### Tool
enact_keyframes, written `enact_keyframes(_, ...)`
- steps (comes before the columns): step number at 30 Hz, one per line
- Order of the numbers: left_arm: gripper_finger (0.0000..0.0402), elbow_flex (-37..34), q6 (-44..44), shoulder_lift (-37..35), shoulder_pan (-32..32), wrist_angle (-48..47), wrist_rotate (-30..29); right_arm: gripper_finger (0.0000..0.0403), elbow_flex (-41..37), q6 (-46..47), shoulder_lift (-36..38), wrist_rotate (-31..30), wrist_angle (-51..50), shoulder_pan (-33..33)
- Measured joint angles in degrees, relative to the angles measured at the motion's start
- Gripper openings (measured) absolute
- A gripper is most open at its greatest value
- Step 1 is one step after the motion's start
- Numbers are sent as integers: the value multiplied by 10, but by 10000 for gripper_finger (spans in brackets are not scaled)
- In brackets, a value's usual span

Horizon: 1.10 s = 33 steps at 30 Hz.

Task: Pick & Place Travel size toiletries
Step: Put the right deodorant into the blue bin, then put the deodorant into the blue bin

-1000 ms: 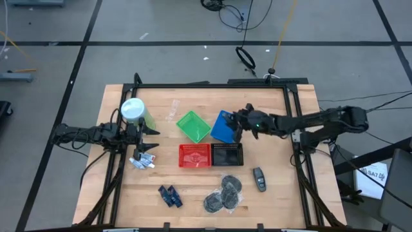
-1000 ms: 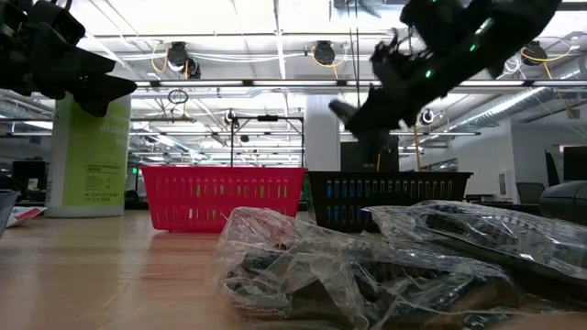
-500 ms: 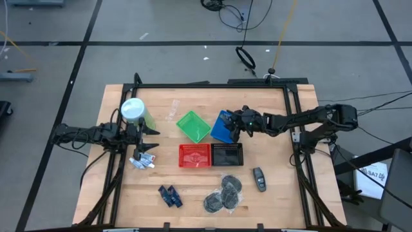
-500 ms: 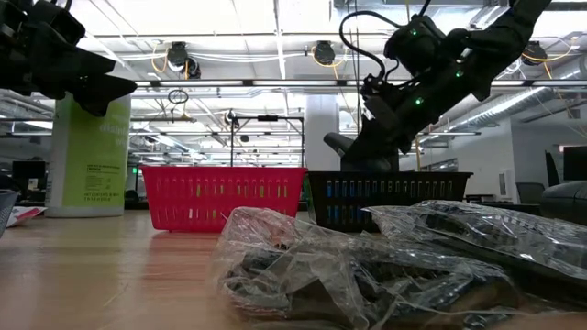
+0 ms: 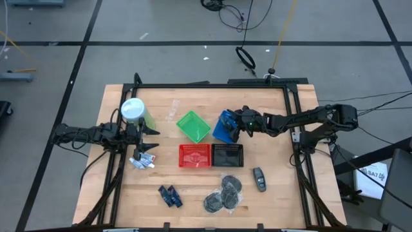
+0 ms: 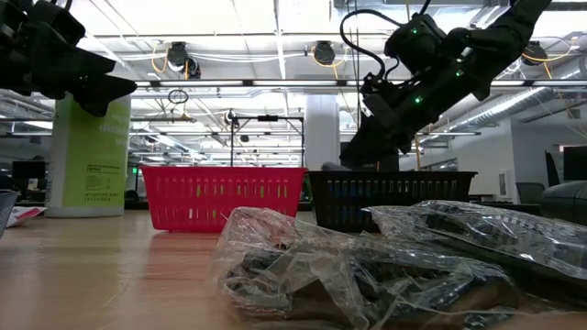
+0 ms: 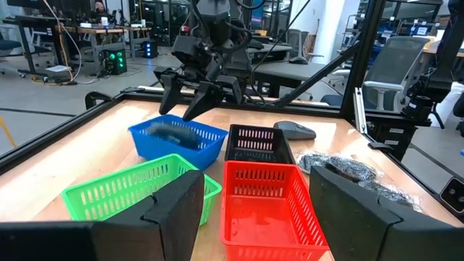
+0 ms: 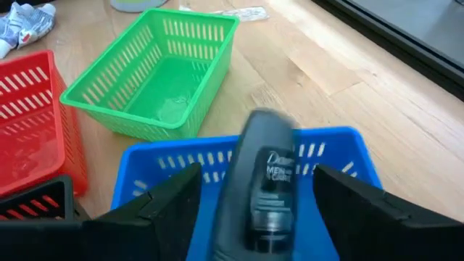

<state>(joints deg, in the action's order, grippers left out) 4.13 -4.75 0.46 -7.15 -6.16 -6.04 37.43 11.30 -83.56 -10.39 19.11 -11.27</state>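
Since a second earlier the right arm had lowered over the blue basket [image 5: 225, 126], and the dark grey oblong bottle [image 8: 264, 185] it carried had left its fingers; from above, the right gripper [image 5: 235, 127] hung at that basket's edge, while the left gripper [image 5: 143, 136] waited beside the green container [image 5: 135, 112], above the whitish tubes [image 5: 144, 160]; the dark blue pieces [image 5: 170, 195], the grey round packets [image 5: 223, 193] and another dark grey piece [image 5: 259, 178] lay on the table's [image 5: 283, 200] front half; at table height, the right gripper [image 6: 367, 147] hovered over the black basket [image 6: 390, 197], beside the red basket [image 6: 223, 194]; the left wrist view showed the left fingers [image 7: 174, 206] spread wide and empty, and the bottle lying in the blue basket [image 7: 177, 141]; the right wrist view showed the right fingers [image 8: 163, 203] parted, gripping nothing, with the bottle between them over the blue basket [image 8: 217, 163], the green basket [image 8: 156, 69] beyond.
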Motion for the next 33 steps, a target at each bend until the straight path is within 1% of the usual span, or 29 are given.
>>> enact_keyframes(6, 248, 0, 0, 0, 0, 0, 0, 282, 0, -2, 0, 0, 18, 0)
enact_keyframes(12, 248, 0, 0, 0, 0, 0, 0, 287, 0, -22, 17, 2, 46, 1)
enact_keyframes(15, 248, 0, 0, 0, 0, 0, 0, 285, 0, -40, 41, 34, 46, 5)
enact_keyframes(18, 248, 0, 0, 0, 0, 0, 0, 282, 0, -50, 80, 70, 35, 24)
enact_keyframes(22, 248, 0, 0, 0, 0, 0, 0, 278, 0, -52, 143, 72, -28, 72)
enact_keyframes(24, 248, 0, 0, 0, 0, 0, 0, 277, 0, -47, 173, 54, -62, 106)
enact_keyframes(28, 248, 0, 0, 0, 0, 0, 0, 278, 4, -12, 221, -36, -134, 195)
enact_keyframes(31, 248, 0, 0, 0, 0, 0, 0, 277, 34, 60, 240, -107, -223, 260)
enact_keyframes(33, 248, 0, 0, 0, 0, 0, 0, 274, 68, 122, 241, -136, -294, 298)
